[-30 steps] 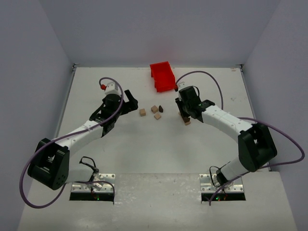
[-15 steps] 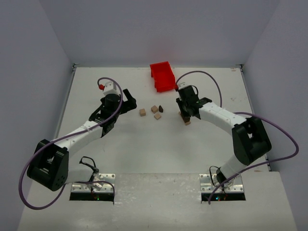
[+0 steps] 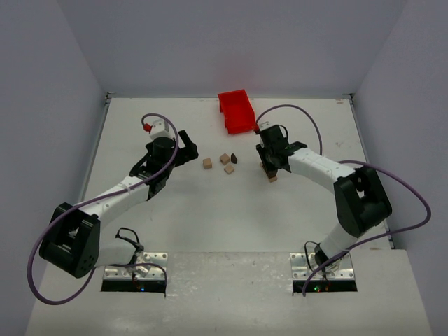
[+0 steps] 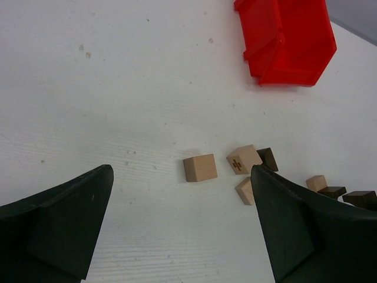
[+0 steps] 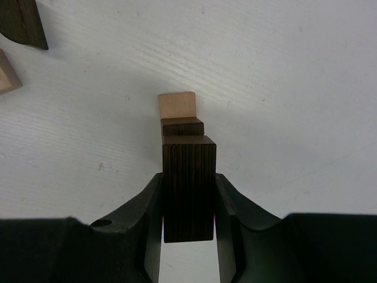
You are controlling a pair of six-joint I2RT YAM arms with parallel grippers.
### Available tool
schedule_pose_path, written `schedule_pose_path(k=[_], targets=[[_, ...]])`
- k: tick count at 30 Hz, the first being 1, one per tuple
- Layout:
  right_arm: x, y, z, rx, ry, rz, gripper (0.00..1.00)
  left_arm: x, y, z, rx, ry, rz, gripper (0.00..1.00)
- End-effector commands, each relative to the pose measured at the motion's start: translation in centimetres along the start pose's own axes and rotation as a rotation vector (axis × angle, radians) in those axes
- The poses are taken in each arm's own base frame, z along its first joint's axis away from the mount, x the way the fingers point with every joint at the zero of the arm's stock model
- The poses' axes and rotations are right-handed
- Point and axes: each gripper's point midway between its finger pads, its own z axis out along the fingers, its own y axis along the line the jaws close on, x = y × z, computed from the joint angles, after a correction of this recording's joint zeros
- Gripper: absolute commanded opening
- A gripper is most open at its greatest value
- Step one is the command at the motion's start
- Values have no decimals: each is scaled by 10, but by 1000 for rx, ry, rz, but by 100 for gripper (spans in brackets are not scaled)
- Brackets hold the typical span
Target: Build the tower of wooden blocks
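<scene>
The right tool (image 5: pixel 188 180) is narrowed onto a dark block (image 5: pixel 188 194), one finger pressed flat on each long side, and the block's end juts out past the fingertips. Just beyond that end is the wood block tower (image 5: pixel 182 126): a smaller dark piece with a pale tan piece showing behind it. Whether the held block touches it cannot be told. From above, the tower (image 3: pixel 271 177) is on the arm-base side of the red bin (image 3: pixel 236 112), off the bin's right corner, with the right tool (image 3: pixel 267 162) over it.

The left tool (image 4: pixel 181 170) is spread wide, with nothing between its fingers and touching nothing. From above, the left tool (image 3: pixel 190 149) hangs to the left of the bin and nearer the arm bases.

Four loose blocks (image 3: pixel 225 158) lie in front of the bin, between the two tools: three tan and one dark. In the left wrist view the nearest tan one (image 4: pixel 199 167) lies apart from the other three, which cluster close together.

The bin (image 4: pixel 285 41) is at the far edge of the table (image 3: pixel 210 217), close to the back wall (image 3: pixel 224 49). Bare table stretches left of the bin to the side wall, and a broad open strip runs from the blocks back to the arm bases. Right of the tower, open table reaches toward the right wall.
</scene>
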Motion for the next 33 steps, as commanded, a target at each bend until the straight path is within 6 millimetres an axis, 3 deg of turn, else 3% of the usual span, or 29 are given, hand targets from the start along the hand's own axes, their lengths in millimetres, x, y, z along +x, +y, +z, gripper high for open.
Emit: schedule_pose_path(k=[1, 33], targets=[[-26, -1, -2, -3, -70, 36, 33, -16, -8, -4, 30, -57, -17, 100], [-29, -3, 2, 9, -79, 52, 37, -16, -17, -5, 81, -44, -12, 100]])
